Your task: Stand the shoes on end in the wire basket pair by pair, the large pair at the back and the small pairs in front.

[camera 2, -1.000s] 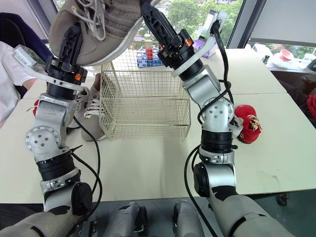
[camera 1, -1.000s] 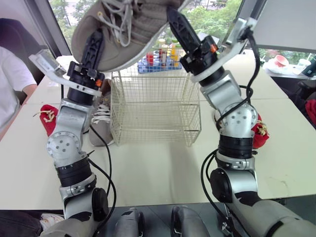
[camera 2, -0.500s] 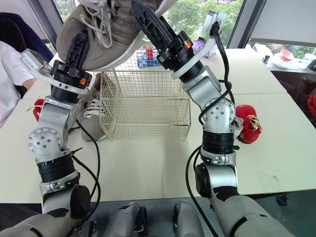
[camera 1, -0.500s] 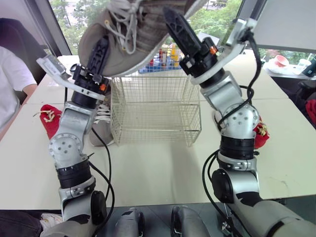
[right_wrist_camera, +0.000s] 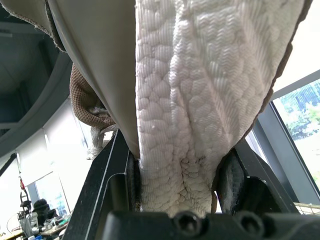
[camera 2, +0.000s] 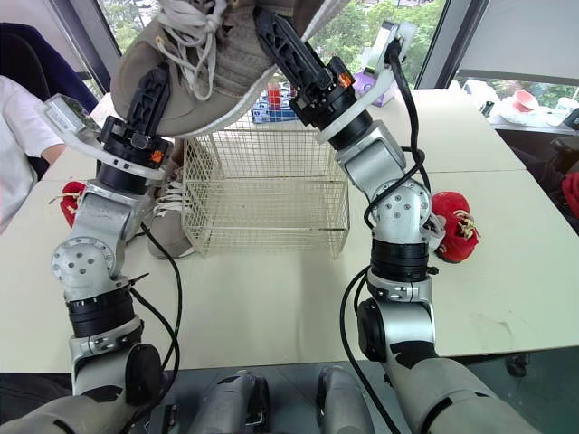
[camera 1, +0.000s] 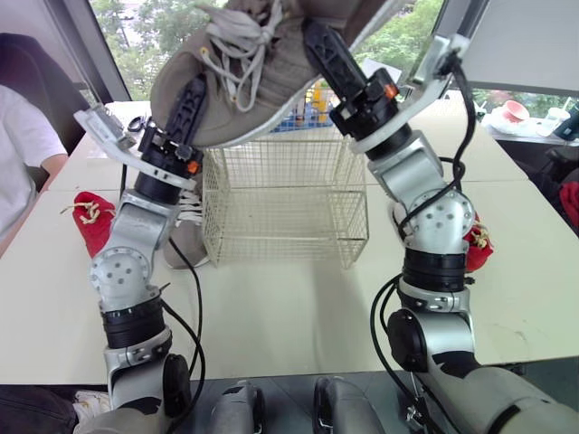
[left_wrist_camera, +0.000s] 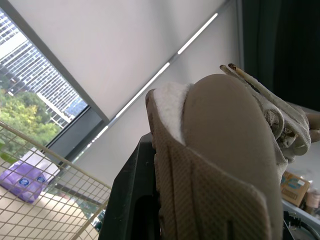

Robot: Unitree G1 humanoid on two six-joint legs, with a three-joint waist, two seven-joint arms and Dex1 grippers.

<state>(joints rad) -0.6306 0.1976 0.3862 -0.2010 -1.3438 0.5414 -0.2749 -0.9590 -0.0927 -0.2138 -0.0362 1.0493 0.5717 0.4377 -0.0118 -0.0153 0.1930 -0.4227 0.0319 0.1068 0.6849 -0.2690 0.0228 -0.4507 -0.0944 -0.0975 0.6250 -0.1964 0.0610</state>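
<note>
A large grey sneaker (camera 1: 244, 81) with white laces hangs in the air over the wire basket (camera 1: 285, 203), its white sole (right_wrist_camera: 185, 100) facing away from me. My left gripper (camera 1: 185, 98) is shut on one end of it, a black finger (left_wrist_camera: 132, 200) pressed to its side. My right gripper (camera 1: 324, 50) is shut on the other end, clamping the sole between both fingers. The matching grey sneaker (camera 1: 185, 231) lies on the table against the basket's left side. One small red shoe (camera 1: 89, 220) lies far left, another (camera 1: 477, 240) right of my right arm.
The basket stands empty in the middle of the white table (camera 1: 298, 307). A blue tray of bottles (camera 1: 312, 99) sits behind it. A person in a white shirt (camera 1: 23, 154) sits at the table's left edge. Dishes (camera 1: 516, 110) rest far right.
The sneaker has shifted right and tipped, its left end dropping closer to the basket's rim. My left gripper swung right and down with it; the right gripper barely moved.
</note>
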